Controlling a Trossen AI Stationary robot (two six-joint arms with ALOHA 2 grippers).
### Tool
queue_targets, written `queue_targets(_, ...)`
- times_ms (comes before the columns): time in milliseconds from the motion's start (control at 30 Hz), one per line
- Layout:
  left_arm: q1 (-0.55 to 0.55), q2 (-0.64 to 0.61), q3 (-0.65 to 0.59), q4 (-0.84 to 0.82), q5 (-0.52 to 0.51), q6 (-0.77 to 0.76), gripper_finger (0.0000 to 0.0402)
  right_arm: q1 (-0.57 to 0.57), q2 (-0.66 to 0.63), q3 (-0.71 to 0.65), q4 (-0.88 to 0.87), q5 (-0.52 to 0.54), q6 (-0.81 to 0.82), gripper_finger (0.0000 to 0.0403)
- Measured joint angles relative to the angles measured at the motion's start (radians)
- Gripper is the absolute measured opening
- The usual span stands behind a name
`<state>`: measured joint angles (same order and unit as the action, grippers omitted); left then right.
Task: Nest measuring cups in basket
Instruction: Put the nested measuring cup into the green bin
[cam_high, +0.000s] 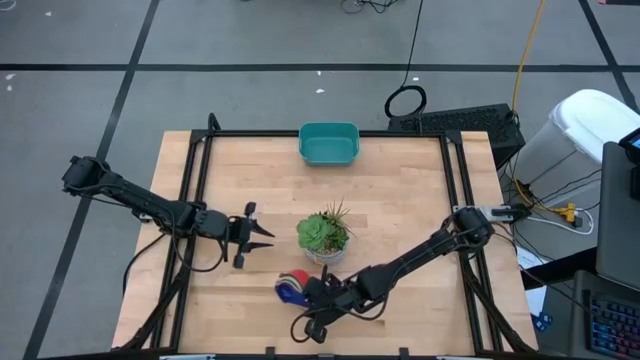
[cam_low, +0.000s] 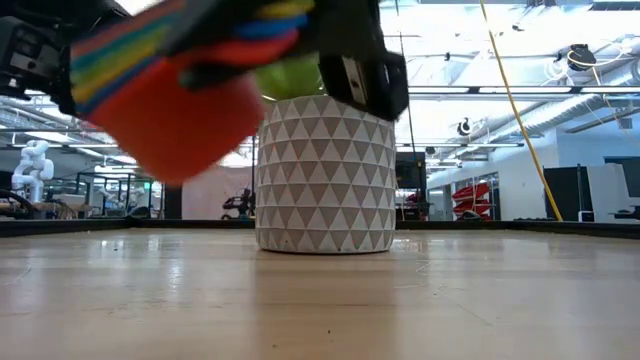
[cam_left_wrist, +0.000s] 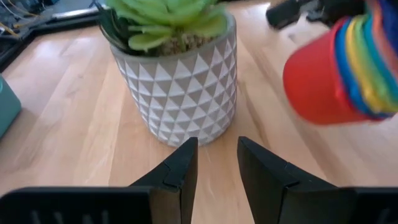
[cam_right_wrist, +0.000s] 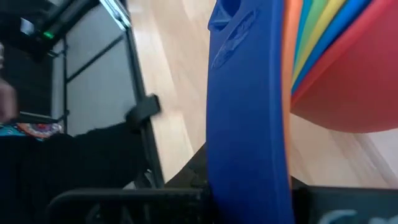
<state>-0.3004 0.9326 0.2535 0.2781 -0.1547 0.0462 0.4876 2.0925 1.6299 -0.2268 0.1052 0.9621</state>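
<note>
The measuring cups (cam_high: 292, 286) are nested in one stack, a red cup outermost, with orange, yellow, green and blue rims and handles layered together. The stack hangs in the air near the table's near edge, just in front of the white-potted succulent (cam_high: 323, 236). My right gripper (cam_high: 316, 293) is shut on the stack. My left gripper (cam_high: 262, 236) is open and touches nothing, level with the table, left of the plant; its fingers point at the pot (cam_left_wrist: 180, 93). The teal basket (cam_high: 329, 143) stands at the far edge with nothing in it. My right gripper holds the nested measuring cups by their stacked flat handles, the blue handle (cam_right_wrist: 249, 118) outermost and running back between the fingers. It comes at a slant, from the table's right. The stack is lifted clear, and the red cup (cam_low: 170, 125) hangs above the tabletop, tilted on its side.
The succulent in its triangle-patterned pot (cam_low: 325, 175) stands mid-table between the cups and the basket. Bare wood lies to the left and right of the plant. Black frame rails (cam_high: 196, 190) run along both table sides.
</note>
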Motion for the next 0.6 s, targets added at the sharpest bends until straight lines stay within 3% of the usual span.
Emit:
queue_targets(367, 0.000, 0.000, 0.000, -0.047, 0.000, 0.010, 0.0118, -0.028, -0.115, 0.001, 0.022, 0.083, -0.083, 0.0019)
queue_targets(600, 0.000, 0.000, 0.000, -0.046, 0.000, -0.003, 0.0118, -0.067, -0.240, 0.002, -0.072, 0.111, -0.155, 0.0019)
